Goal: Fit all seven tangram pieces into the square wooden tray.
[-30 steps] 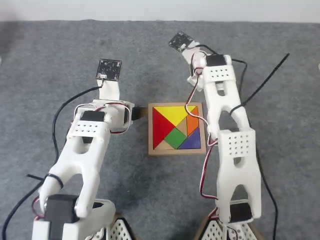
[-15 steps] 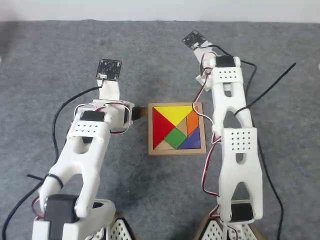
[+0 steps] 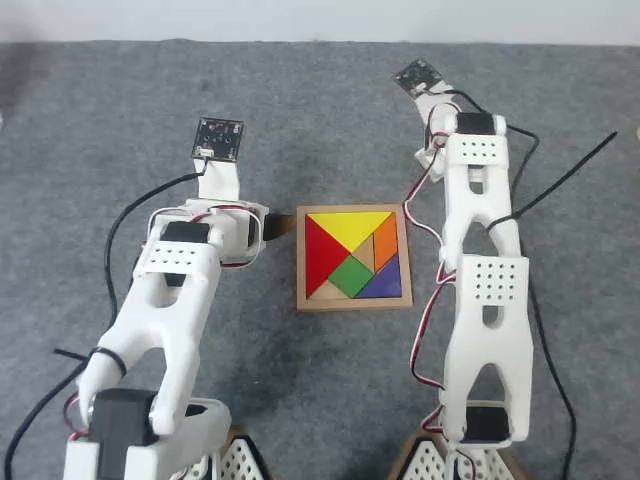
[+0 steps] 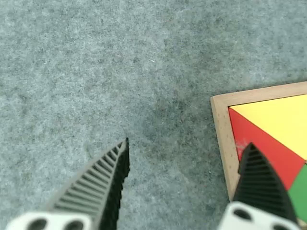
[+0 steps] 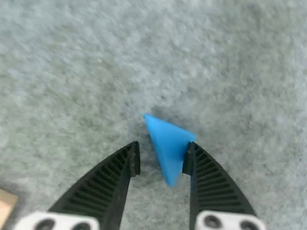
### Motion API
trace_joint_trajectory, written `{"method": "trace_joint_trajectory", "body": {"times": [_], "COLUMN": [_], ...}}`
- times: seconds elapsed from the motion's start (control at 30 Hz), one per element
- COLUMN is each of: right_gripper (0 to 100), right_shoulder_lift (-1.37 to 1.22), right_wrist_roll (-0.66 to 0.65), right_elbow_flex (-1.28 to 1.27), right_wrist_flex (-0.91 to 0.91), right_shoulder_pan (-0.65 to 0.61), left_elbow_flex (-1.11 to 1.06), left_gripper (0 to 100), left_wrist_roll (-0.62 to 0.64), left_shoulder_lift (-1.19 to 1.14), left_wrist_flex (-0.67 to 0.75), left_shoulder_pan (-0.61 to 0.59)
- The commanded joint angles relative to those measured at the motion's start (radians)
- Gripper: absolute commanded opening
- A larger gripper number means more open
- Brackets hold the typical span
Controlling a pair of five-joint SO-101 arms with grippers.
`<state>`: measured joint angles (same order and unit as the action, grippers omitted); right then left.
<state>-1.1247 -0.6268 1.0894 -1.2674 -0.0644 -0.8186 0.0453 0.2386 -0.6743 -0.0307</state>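
The grey mat covers the whole table. With the tray as the middle of the dial in the high view, my left arm comes up from 7 o'clock and ends at 9 o'clock, just beside the tray. My right arm comes up from 5 o'clock and ends near 1 o'clock, clear of the tray.

The tray sits between the arms. It holds a yellow triangle at 12 o'clock, a red triangle at 9, a green square near the middle, an orange piece at 3 and a purple piece at 5. A pale triangular patch at 7 o'clock looks to me like a slot not yet filled.

My left pincer is spread wide and holds nothing. One finger is over the mat and the other over the tray's rim.

My right pincer is parted around the blue triangle, which is on the mat outside the tray. The piece touches one finger, and a gap shows at the other, so I am not gripping it. Its longest edge runs roughly along my fingers, so I judge closing would pinch it across its narrow width. This arm is plainly the nearer one. Once gripped, the piece would have to travel toward 7 o'clock, across the tray to that pale slot.
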Motion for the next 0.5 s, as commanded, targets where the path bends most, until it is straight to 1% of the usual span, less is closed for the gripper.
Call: {"method": "trace_joint_trajectory", "body": {"times": [0.0,0.07,0.1,0.23,0.47], "right_gripper": [22.6,27.6,28.0,25.4,25.5], "right_shoulder_lift": [0.033,0.044,0.045,0.041,-0.07], "right_wrist_roll": [0.006,0.011,0.011,0.005,0.002], "right_elbow_flex": [0.061,0.095,0.115,0.155,0.157], "right_wrist_flex": [-0.042,-0.073,-0.079,-0.068,0.018], "right_shoulder_pan": [-0.002,0.007,0.015,0.025,0.013], "left_elbow_flex": [0.004,0.004,0.004,0.004,0.004], "left_gripper": [35,35,35,35,35], "left_wrist_roll": [-0.012,-0.012,-0.012,-0.012,-0.012], "left_shoulder_lift": [0.006,0.006,0.006,0.006,0.006], "left_wrist_flex": [0.02,0.02,0.02,0.02,0.02], "left_shoulder_pan": [-0.003,-0.003,-0.003,-0.003,-0.003]}}
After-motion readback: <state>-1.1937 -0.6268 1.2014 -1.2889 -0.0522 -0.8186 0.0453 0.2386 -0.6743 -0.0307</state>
